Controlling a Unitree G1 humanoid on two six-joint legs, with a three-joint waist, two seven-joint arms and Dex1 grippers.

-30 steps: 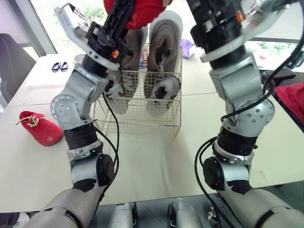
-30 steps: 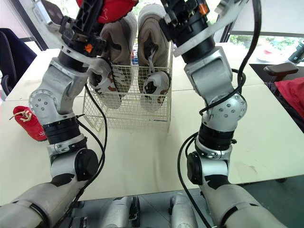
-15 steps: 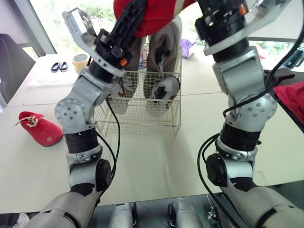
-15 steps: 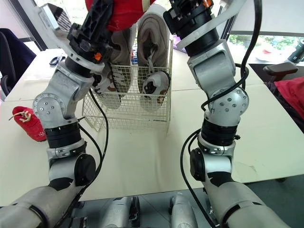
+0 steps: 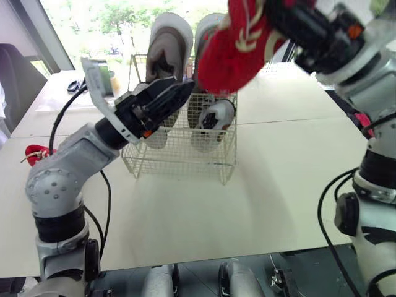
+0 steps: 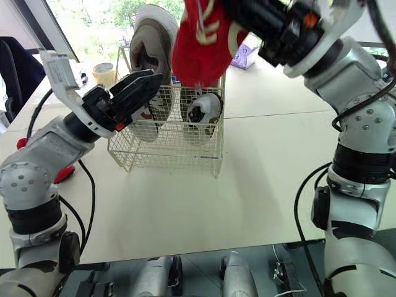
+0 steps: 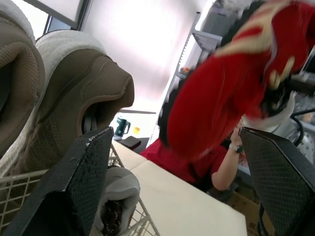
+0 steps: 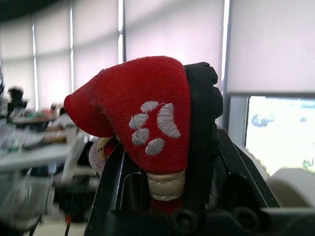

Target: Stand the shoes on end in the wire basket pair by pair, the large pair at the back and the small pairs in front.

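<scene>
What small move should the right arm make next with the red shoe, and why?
Probably lower it into the front of the wire basket. The right gripper holds the red shoe above the basket, where the large brown pair stands at the back with a small grey pair before it; the left gripper is open.

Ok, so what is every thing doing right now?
left gripper: open, empty.
right gripper: shut on red shoe.
red shoe: held up in the air.
other red shoe: lying on the table.
basket: upright on table.
big shoes: standing on end at basket's back.
small shoes: in basket's front.
</scene>
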